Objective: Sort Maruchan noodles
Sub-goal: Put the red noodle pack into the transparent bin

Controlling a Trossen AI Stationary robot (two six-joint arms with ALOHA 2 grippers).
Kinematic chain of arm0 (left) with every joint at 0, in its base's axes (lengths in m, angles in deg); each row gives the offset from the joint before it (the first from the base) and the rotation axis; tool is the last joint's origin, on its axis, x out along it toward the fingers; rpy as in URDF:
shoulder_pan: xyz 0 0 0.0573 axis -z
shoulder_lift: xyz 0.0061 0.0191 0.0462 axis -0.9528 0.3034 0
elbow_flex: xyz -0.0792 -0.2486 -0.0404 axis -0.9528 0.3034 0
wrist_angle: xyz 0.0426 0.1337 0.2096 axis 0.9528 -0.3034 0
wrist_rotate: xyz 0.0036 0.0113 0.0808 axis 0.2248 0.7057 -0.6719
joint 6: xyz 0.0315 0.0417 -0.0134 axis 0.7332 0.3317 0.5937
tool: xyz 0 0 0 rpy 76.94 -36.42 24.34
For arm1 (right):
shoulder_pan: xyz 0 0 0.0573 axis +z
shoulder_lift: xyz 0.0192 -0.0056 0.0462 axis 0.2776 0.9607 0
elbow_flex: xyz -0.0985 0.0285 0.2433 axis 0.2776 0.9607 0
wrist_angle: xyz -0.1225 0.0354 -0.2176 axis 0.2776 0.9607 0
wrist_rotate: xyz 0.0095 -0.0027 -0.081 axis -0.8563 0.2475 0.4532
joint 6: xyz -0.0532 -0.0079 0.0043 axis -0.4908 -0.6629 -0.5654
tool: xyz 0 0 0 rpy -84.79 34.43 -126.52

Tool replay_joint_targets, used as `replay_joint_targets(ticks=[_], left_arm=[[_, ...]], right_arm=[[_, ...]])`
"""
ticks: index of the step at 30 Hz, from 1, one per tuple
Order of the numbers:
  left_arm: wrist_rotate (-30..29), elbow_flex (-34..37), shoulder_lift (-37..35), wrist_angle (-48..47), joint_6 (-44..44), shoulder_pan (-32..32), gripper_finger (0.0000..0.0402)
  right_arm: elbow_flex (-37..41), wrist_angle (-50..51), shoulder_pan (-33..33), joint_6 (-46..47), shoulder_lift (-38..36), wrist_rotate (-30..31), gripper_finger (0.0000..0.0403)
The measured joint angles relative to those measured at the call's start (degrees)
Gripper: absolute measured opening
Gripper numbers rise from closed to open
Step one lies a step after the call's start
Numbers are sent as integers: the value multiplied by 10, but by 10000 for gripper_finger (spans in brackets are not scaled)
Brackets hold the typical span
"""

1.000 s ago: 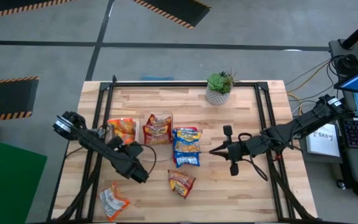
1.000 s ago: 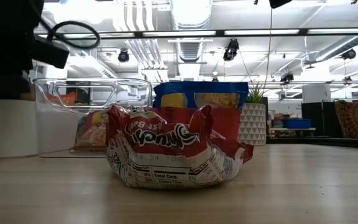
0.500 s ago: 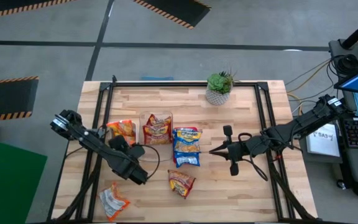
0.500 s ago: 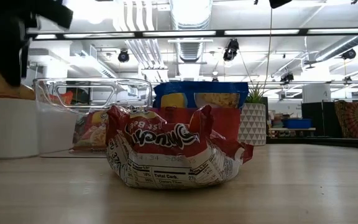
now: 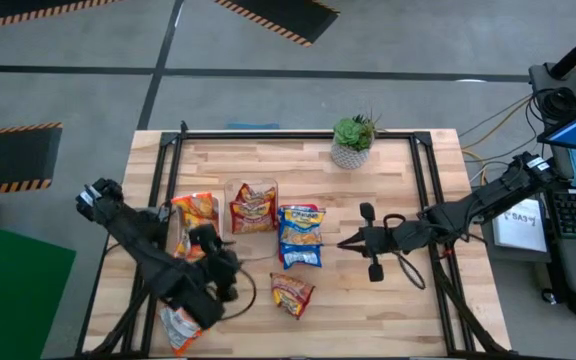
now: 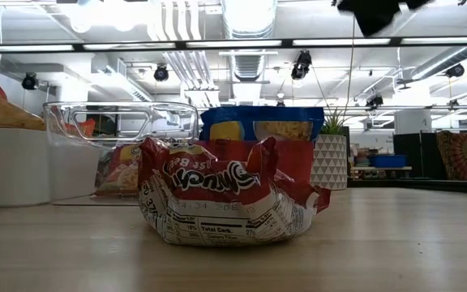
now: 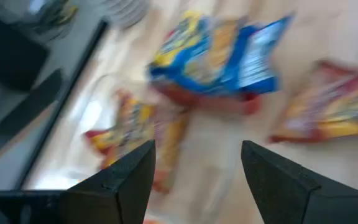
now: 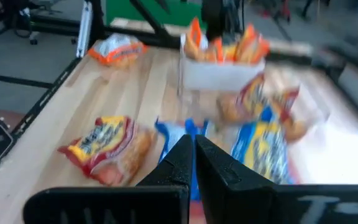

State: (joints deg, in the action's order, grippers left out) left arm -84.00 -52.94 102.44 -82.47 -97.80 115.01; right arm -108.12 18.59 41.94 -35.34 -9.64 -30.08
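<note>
Maruchan packets lie in a loose cluster on the wooden table (image 5: 388, 300): orange packets (image 5: 196, 208) stand in a white tray (image 6: 10, 166) at the left, a red packet (image 5: 253, 208) sits in the clear tray (image 5: 252, 186) beside it, and blue packets (image 5: 300, 235) are piled just right of that. Two remain loose nearer the front edge: a red-and-orange packet (image 5: 292, 293) in the middle and an orange-and-white packet (image 5: 180, 325) at the front left corner.

The left gripper (image 5: 211, 300) hangs over the front left of the table, just beside that corner packet, its fingers (image 7: 120, 180) spread apart with nothing between them. If the corner packet is the next pick, as it appears, a sound approach would bring the jaws down squarely across its middle and close on the crinkled film without pinning it against the table frame rail (image 5: 153, 290) close by; the soft wrapper is likely to slide or fold if caught by one edge.

The right gripper (image 5: 344, 241) waits right of the blue pile, fingers pressed together and empty.

A potted plant (image 5: 352, 140) stands at the far edge, well apart from the work. The left arm's own cable (image 5: 240, 290) loops near the middle loose packet and could brush it on a swing.
</note>
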Motion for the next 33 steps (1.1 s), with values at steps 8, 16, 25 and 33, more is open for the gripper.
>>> replay_joint_targets(ticks=[8, 16, 25, 33], left_arm=[[14, 0, 0, 143, -6, 57, 209], [3, 0, 22, 199, 31, 92, 208], [-71, 0, 49, 186, 137, 99, 208], [61, 0, 51, 154, 40, 107, 208]], right_arm=[[14, 8, 0, 191, 0, -76, 9], [-70, 16, 15, 272, 53, -123, 9], [-257, 136, 19, 302, 196, -130, 9], [-431, 369, 24, 375, 333, -131, 9]])
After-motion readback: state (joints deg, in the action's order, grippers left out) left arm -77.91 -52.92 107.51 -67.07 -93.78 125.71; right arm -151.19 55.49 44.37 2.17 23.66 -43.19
